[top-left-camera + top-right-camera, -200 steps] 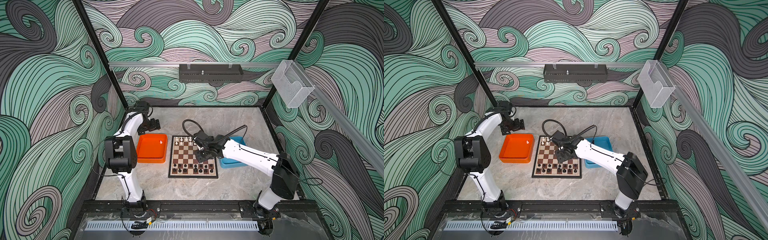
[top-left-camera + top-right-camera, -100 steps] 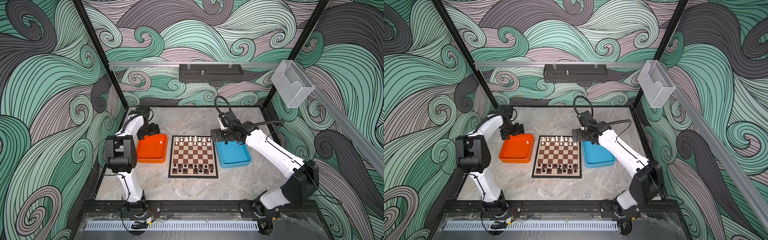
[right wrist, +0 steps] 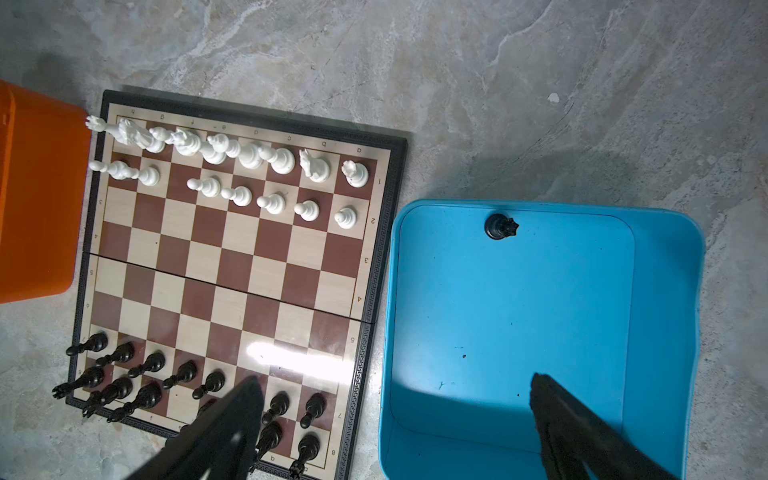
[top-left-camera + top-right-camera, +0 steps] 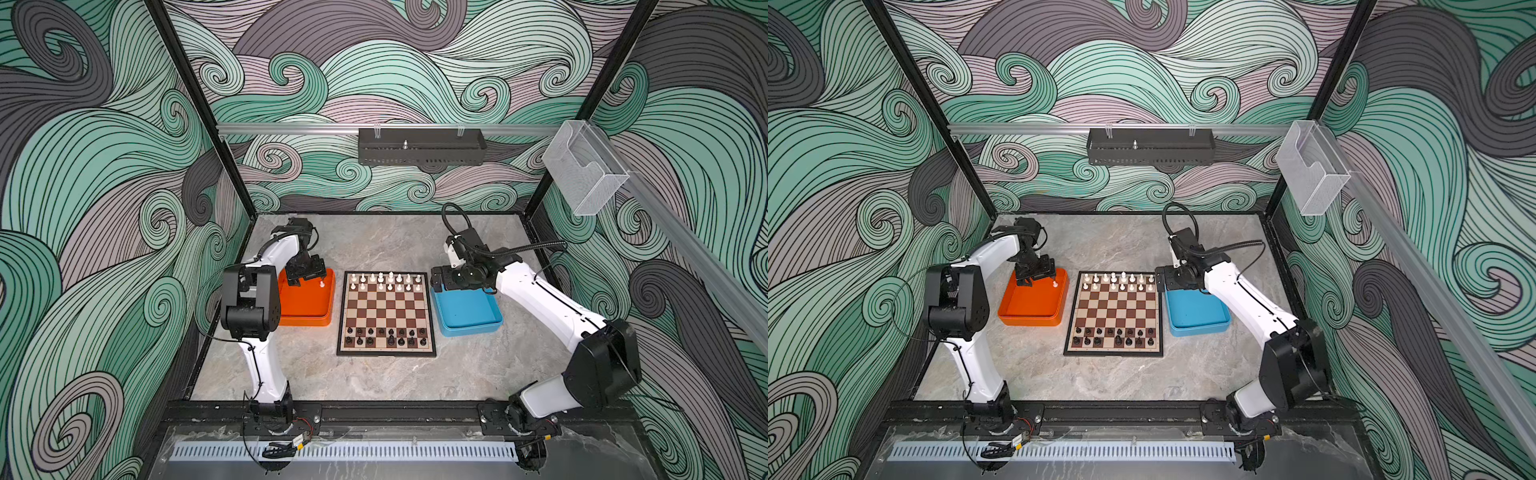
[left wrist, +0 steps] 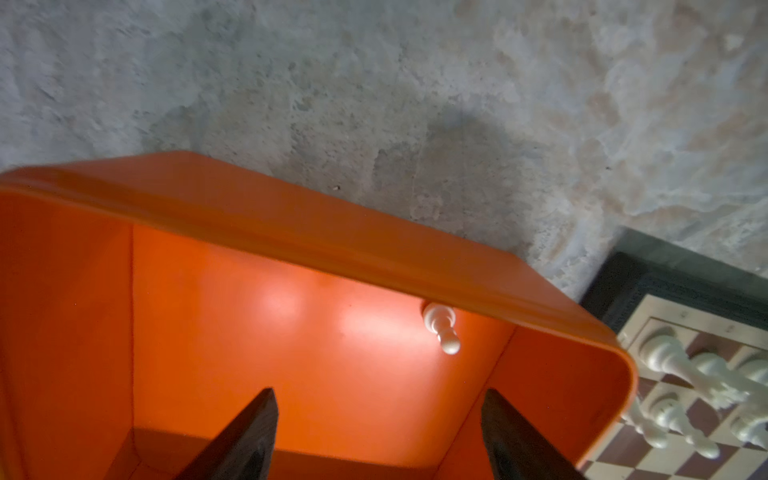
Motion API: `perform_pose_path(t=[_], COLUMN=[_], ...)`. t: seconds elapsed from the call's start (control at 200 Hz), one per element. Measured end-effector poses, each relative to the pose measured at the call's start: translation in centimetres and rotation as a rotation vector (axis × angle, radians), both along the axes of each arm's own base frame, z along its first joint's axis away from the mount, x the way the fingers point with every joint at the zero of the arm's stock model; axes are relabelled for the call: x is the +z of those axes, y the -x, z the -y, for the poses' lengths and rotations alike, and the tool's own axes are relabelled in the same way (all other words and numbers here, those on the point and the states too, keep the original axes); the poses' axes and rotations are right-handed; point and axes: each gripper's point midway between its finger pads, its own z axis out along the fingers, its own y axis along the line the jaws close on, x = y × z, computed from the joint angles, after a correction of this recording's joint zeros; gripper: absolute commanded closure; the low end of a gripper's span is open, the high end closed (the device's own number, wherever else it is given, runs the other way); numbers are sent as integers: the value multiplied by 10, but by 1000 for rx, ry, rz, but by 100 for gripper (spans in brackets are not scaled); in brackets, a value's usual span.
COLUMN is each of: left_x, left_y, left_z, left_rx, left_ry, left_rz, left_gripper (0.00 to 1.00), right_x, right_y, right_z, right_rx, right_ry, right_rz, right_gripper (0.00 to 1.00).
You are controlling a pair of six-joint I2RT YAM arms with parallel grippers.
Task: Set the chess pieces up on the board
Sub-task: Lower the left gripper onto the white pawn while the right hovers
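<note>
The board (image 4: pixel 386 307) (image 4: pixel 1115 311) lies mid-table, with white chess pieces (image 4: pixel 384 282) (image 3: pixel 249 158) on its two far rows and black ones (image 4: pixel 386 336) (image 3: pixel 145 374) on its two near rows. One white pawn (image 4: pixel 321 284) (image 5: pixel 442 328) lies in the orange tray (image 4: pixel 307 322) (image 5: pixel 291 232). My left gripper (image 4: pixel 306 273) (image 5: pixel 379 392) hovers open over that tray, short of the pawn. A black crowned piece (image 3: pixel 500 227) lies in the blue tray (image 4: pixel 469 328) (image 3: pixel 665 291). My right gripper (image 4: pixel 441 282) (image 3: pixel 395 378) stands open and empty over that tray's far left corner.
The orange tray sits against the board's left side and the blue tray against its right. Marble tabletop (image 4: pixel 374 245) stretches behind and in front of the board. Black frame posts and a front rail (image 4: pixel 374 411) bound the cell.
My right arm has drawn back from over the board to the blue tray's far corner, jaws now wide. My left gripper has come forward from behind the orange tray to over its far end.
</note>
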Motion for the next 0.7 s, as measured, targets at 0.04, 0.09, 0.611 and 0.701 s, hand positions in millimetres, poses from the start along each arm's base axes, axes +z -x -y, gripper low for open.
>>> perform_pose_path(t=[0.04, 0.09, 0.611, 0.701], left_x=[-2, -4, -14, -12], left_y=[0, 0, -10, -13], left_z=[2, 2, 13, 15], left_rx=[-4, -5, -24, -27], left_ry=[-1, -1, -5, -5], left_rz=[-7, -11, -21, -15], left_gripper=[27, 28, 38, 44], right_x=[-1, -3, -12, -13], right_y=[0, 0, 1, 1], right_z=[1, 3, 12, 13], right_rx=[-2, -4, -20, -19], right_ry=[0, -3, -19, -19], right_rz=[-4, -10, -35, -36], right_gripper=[0, 0, 0, 0])
